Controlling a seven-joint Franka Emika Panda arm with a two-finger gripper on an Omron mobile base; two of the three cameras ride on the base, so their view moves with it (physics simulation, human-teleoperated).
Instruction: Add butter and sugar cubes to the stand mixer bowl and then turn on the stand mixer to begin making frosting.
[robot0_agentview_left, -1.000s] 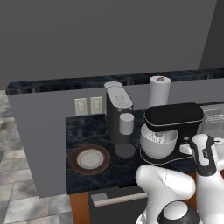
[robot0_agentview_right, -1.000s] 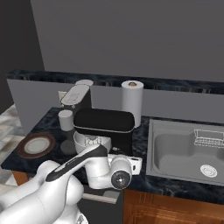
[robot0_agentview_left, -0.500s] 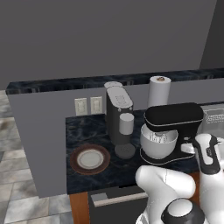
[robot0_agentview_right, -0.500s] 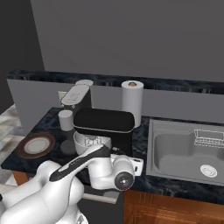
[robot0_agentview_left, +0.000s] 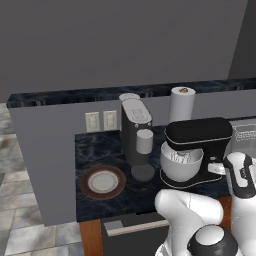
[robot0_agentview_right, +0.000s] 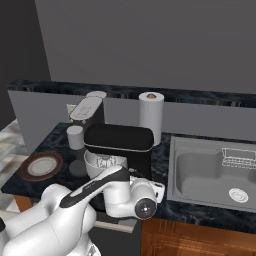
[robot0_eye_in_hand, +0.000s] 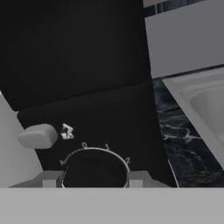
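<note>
One stand mixer (robot0_agentview_left: 199, 145), one stand mixer bowl (robot0_agentview_left: 181, 162).

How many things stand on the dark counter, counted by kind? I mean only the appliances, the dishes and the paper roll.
Appliances: 2, the stand mixer and the coffee machine
Dishes: 2, the stand mixer bowl and the plate
Paper towel roll: 1
Total: 5
</note>
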